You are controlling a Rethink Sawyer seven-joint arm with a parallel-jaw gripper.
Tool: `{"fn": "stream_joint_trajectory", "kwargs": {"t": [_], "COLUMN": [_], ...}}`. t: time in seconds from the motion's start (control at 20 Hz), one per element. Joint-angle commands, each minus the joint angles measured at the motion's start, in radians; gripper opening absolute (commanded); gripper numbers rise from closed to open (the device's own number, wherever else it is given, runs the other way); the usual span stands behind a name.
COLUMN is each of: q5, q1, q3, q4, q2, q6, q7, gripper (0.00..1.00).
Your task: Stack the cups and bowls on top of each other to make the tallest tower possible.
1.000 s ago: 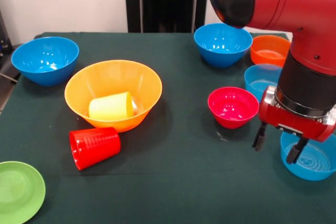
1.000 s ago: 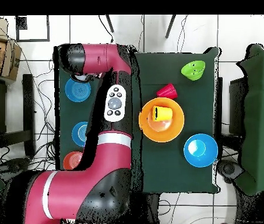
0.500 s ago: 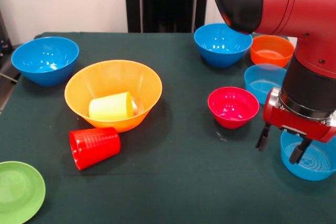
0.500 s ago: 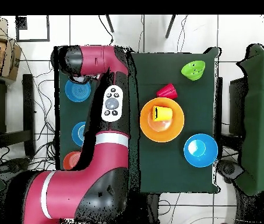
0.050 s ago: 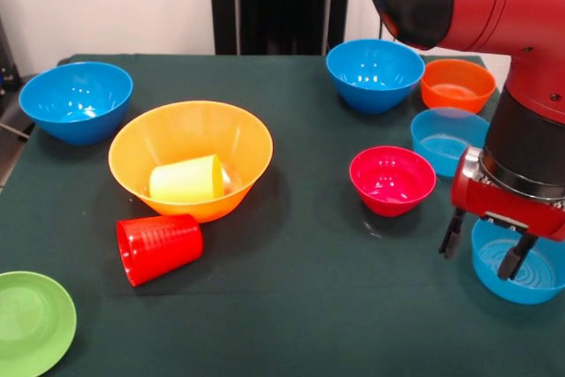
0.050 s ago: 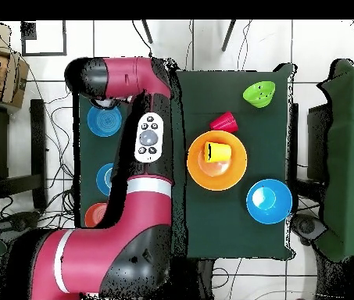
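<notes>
Pale translucent blue, the bowl (image 5: 521, 264) near the table's (image 5: 309, 306) front right corner sits directly beneath the gripper (image 5: 484, 253), whose spread, empty fingers straddle its near rim, while the tower's yellow-orange base bowl (image 5: 190, 158) lies well apart toward the left edge.

Eight bowls (image 5: 190, 154) and two cups (image 5: 159, 246) on the table (image 5: 300, 306).
</notes>
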Motion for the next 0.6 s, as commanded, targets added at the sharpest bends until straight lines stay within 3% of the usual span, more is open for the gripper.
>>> {"fn": "stream_joint_trajectory", "kwargs": {"t": [0.05, 0.25, 0.6], "q5": [-0.068, -0.047, -0.043], "q1": [0.049, 0.054, 0.063], "q3": [0.083, 0.106, 0.113], "q4": [0.044, 0.067, 0.104], "q2": [0.0, 0.015, 0.019], "q6": [0.003, 0.044, -0.007], "q7": [-0.115, -0.115, -0.092], "gripper": [1.0, 1.0, 1.0]}}
